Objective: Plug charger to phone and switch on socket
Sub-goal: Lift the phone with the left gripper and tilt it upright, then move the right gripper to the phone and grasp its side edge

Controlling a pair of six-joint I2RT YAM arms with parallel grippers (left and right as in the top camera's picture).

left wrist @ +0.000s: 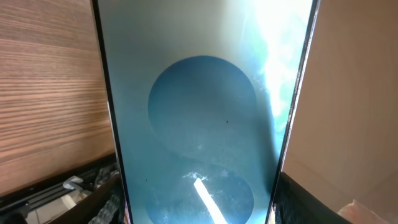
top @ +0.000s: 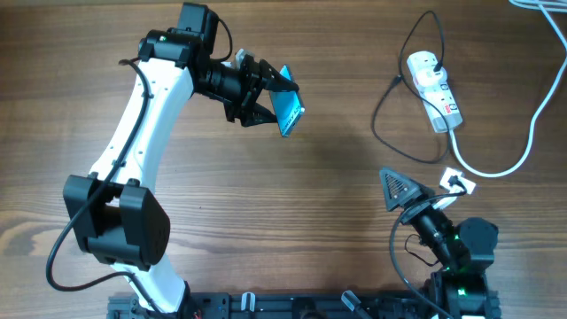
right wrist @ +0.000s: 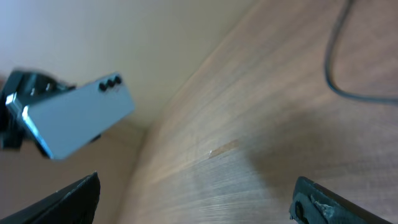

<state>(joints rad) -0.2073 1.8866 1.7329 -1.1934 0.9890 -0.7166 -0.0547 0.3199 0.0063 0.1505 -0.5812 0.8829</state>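
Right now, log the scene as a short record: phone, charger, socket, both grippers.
phone: lifted off the table, tilted, held by the left gripper
left gripper: closed on the phone's edges
right gripper: open, holding nothing
charger: black cable looping on the table, not plugged into the phone
socket: lying on the table; switch state unreadable
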